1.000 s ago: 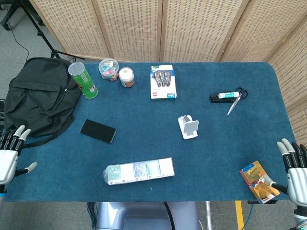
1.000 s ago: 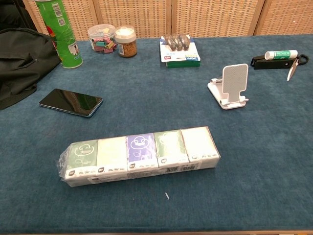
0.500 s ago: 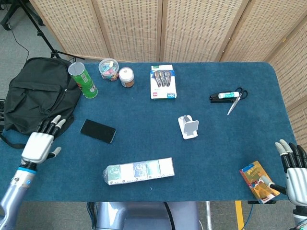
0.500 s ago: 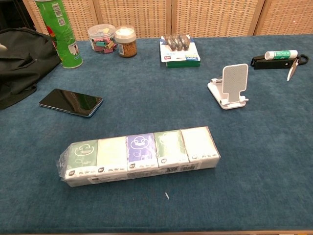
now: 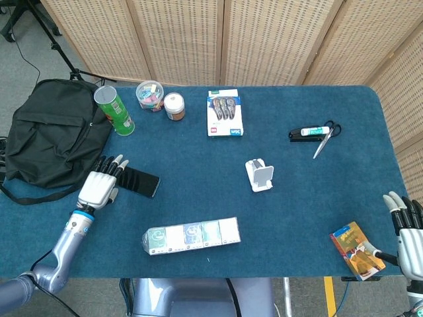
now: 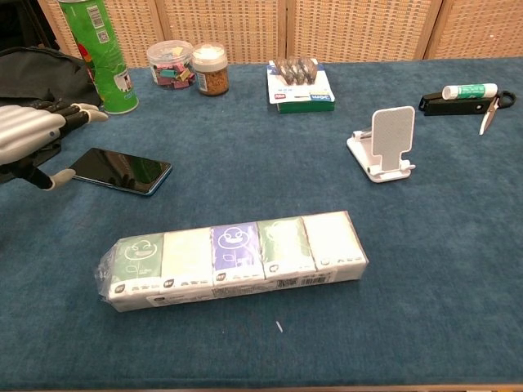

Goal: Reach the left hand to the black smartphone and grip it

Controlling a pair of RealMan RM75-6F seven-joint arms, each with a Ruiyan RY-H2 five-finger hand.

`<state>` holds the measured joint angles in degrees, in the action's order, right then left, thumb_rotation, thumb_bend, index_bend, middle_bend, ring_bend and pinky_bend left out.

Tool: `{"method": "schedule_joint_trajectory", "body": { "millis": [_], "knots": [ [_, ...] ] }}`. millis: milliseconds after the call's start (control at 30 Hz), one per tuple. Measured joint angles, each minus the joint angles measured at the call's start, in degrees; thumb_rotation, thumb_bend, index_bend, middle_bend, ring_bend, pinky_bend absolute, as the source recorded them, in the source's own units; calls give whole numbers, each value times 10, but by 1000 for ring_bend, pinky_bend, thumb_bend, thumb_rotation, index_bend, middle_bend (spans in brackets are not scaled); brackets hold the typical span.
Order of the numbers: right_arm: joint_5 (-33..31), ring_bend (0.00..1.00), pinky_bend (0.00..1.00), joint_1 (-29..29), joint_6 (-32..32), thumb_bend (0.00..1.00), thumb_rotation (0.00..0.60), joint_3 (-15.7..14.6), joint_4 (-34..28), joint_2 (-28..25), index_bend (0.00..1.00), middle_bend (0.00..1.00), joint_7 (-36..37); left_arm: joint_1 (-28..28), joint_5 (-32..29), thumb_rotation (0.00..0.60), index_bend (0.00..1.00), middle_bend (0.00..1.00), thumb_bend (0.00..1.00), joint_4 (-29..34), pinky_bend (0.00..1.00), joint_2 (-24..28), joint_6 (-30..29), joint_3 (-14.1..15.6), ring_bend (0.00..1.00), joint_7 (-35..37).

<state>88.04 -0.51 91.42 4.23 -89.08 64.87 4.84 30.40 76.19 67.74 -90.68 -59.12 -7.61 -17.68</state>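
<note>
The black smartphone point(image 5: 140, 181) point(image 6: 122, 171) lies flat on the blue table point(image 5: 277, 218), left of centre. My left hand point(image 5: 100, 183) point(image 6: 31, 139) hovers over the phone's left end with its fingers spread and holds nothing. In the head view the hand covers that end; in the chest view it hangs just above and left of the phone. My right hand point(image 5: 408, 231) is open at the table's front right corner, beside a small booklet point(image 5: 357, 250).
A black backpack point(image 5: 53, 132) lies just left of the phone. A green can point(image 5: 114, 109), two jars point(image 5: 162, 100) and a boxed set point(image 5: 225, 113) stand at the back. A tissue pack point(image 5: 192, 235) lies in front, a white phone stand point(image 5: 260, 174) mid-table, scissors and glue stick point(image 5: 316, 133) back right.
My left hand has swept from the table's front left edge, right and forward, to over the phone's left end. The right hand has barely moved.
</note>
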Motion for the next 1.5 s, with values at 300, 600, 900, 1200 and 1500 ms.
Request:
{"method": "schedule_joint_trajectory", "body": {
  "millis": [300,600,900,1200,1500],
  "knots": [
    [-6,0,0,1,-6,0,600,1,0,-3,39,0,9,8,12,600,0,0,420,-32,0,-25,0,11,0,22],
    [-7,0,0,1,-8,0,600,0,-3,-6,39,0,15,10,15,600,0,0,439,-71,0,-44,6,19,0,42],
    [-9,0,0,2,-12,0,600,0,-3,-6,39,0,17,21,18,600,0,0,462,-114,0,-69,5,15,0,60],
    [-10,0,0,2,-14,0,600,-1,-5,-7,39,0,16,24,22,600,0,0,460,-138,0,-84,8,21,0,69],
    [-11,0,0,2,-16,0,600,-2,-7,-10,39,0,24,24,23,600,0,0,465,-153,0,-92,8,23,0,78]
  ]
}}
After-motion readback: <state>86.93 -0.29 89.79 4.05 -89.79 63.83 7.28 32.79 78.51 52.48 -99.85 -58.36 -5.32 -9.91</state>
